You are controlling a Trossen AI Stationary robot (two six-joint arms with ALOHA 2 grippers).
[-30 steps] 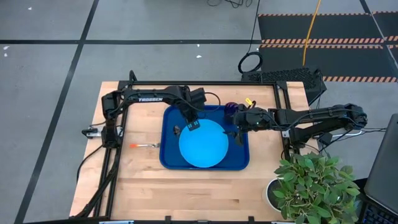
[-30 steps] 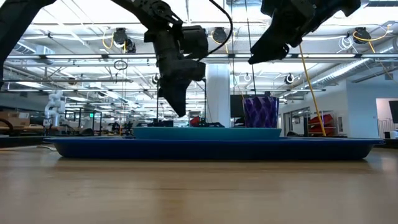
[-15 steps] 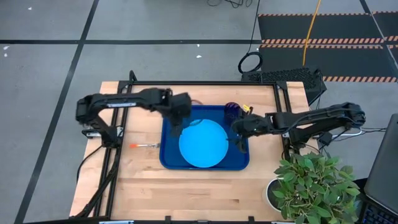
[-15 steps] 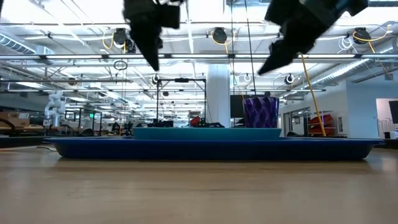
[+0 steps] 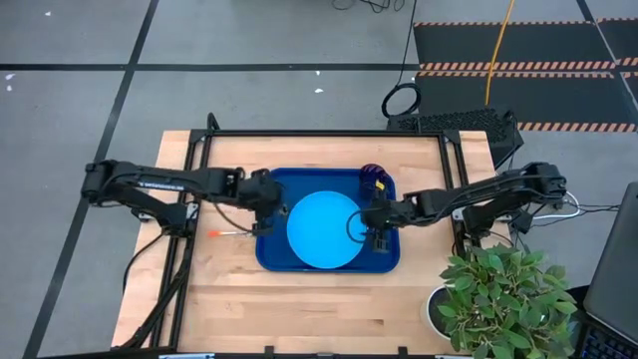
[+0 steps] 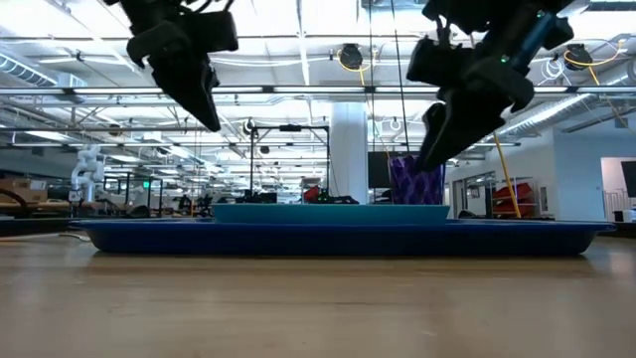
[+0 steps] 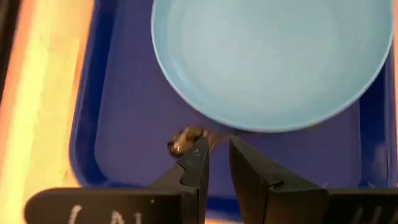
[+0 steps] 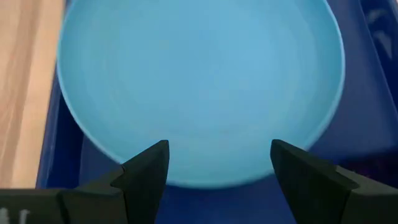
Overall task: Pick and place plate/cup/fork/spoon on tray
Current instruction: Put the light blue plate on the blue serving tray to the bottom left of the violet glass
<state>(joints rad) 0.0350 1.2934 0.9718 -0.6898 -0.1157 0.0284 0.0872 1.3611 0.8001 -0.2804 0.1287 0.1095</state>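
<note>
The sky-blue plate (image 5: 324, 230) lies flat in the dark-blue tray (image 5: 387, 257), and the purple cup (image 5: 374, 178) stands in the tray's far right corner. The spoon (image 7: 185, 139) lies on the tray floor by the plate's left rim. The fork (image 5: 233, 231) lies on the table, left of the tray. My left gripper (image 5: 274, 202) hangs slightly open and empty above the tray's left side, over the spoon (image 7: 217, 155). My right gripper (image 5: 365, 227) is open and empty above the plate's right rim (image 8: 217, 163).
A potted plant (image 5: 498, 294) stands at the table's near right corner. Bare wooden tabletop (image 5: 299, 304) lies in front of the tray and to its left around the fork.
My left gripper has risen and gone from over the plate's far left rim toward the table's left edge, and is now over the tray's left side. My right gripper has come down and moved a little toward the front, to above the plate's right rim. The tray's things have stayed put.
</note>
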